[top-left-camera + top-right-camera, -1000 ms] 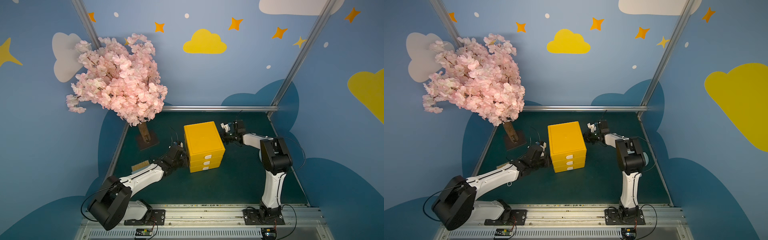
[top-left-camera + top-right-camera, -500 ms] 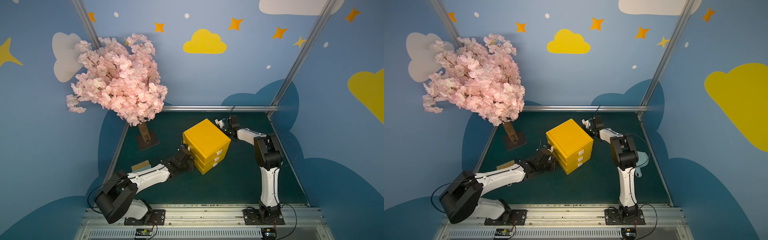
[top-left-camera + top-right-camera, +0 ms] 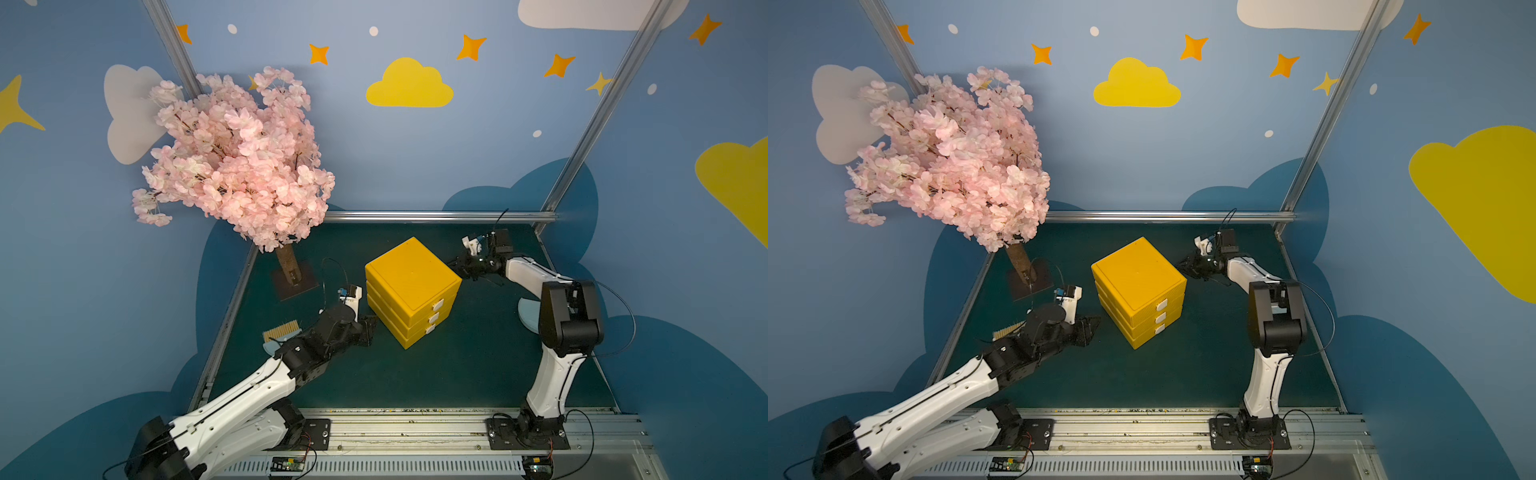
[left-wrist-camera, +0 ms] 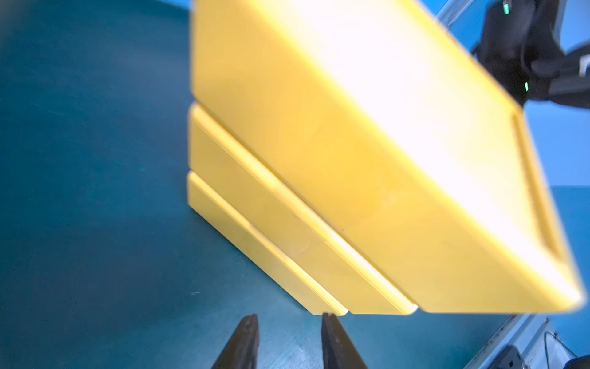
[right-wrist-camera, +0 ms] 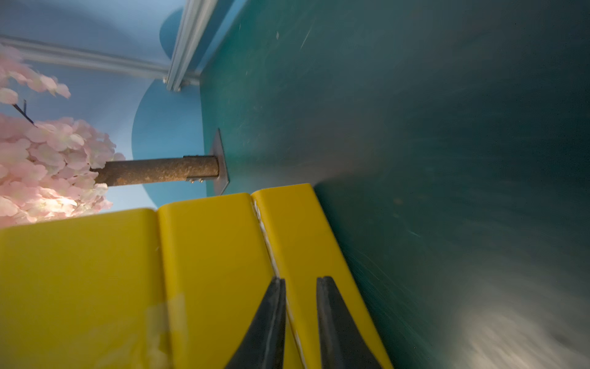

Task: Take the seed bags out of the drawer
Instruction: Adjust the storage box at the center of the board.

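The yellow cabinet (image 3: 411, 274) (image 3: 1138, 270) stands mid-table, turned so its three white-tabbed fronts face the front right. The top drawer (image 3: 424, 309) (image 3: 1148, 309) is closed, and the seed bags are hidden. My left gripper (image 3: 372, 328) (image 3: 1094, 326) (image 4: 289, 316) sits low by the cabinet's left bottom corner (image 4: 319, 306), slightly open and empty. My right gripper (image 3: 455, 264) (image 3: 1183, 264) (image 5: 301, 279) is at the cabinet's far right side (image 5: 207, 271), its fingers a little apart with nothing between them.
A pink blossom tree (image 3: 237, 162) (image 3: 951, 166) stands on a dark base plate (image 3: 295, 286) at the back left. A tan-bristled brush (image 3: 280, 330) lies under my left arm. A pale blue flat piece (image 3: 528, 316) lies behind my right arm. Blue walls enclose the green table.
The cabinet has been turned so its drawer fronts face the front right. Both grippers have gone from shut to slightly open, and the left one has drawn back from the cabinet.
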Controlling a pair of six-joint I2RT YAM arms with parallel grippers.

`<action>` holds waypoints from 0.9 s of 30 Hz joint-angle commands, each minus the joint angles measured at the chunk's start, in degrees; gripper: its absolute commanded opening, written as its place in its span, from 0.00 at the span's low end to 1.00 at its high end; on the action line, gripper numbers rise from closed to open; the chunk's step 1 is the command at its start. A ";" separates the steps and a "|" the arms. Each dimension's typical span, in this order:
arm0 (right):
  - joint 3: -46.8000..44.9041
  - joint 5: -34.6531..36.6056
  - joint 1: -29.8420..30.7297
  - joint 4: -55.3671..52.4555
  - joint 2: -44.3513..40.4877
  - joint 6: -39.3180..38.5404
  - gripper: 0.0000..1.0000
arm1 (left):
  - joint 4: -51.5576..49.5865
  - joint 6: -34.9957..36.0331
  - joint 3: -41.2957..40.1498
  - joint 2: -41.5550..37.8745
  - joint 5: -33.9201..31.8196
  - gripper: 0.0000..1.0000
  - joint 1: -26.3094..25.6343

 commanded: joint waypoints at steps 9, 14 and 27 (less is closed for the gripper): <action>-20.85 11.77 -0.27 -8.65 -23.67 -6.36 0.22 | -4.62 4.96 8.81 10.54 9.00 0.36 19.43; -29.86 13.37 0.09 -9.83 -34.10 -6.36 0.22 | -1.02 4.30 13.70 20.32 14.57 0.37 24.54; -38.20 11.17 8.86 -0.48 -33.39 -2.19 0.20 | -1.72 3.53 29.55 42.65 23.53 0.36 29.53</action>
